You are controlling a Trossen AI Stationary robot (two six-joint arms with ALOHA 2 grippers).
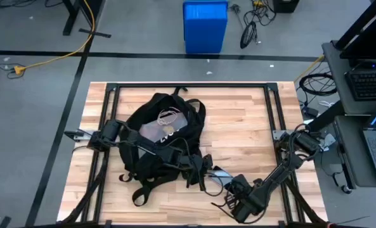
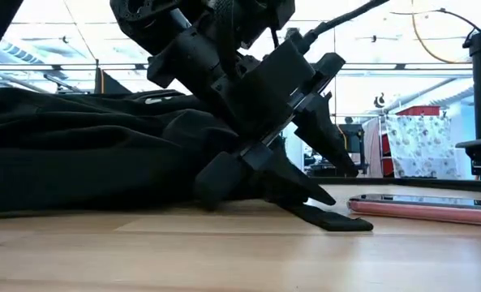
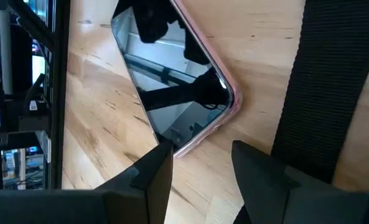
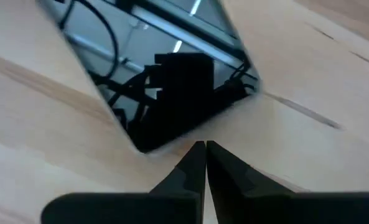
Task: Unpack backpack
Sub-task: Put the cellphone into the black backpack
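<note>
Right claw [image 4: 205,163] closed by phone [image 4: 153,74], backpack [image 1: 162,136] lengthwise front-to-back

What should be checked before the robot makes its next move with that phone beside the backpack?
1. Phone out of the backpack, flat on the table: ok.
2. Left pincer open at the phone's corner: ok.
3. Black strap clear of that pincer: not ok, it runs right beside one finger.
4. Right pincer ready to grasp: not ok, it is shut.
5. Backpack emptied: not ok, a white cable shows in its opening.
</note>
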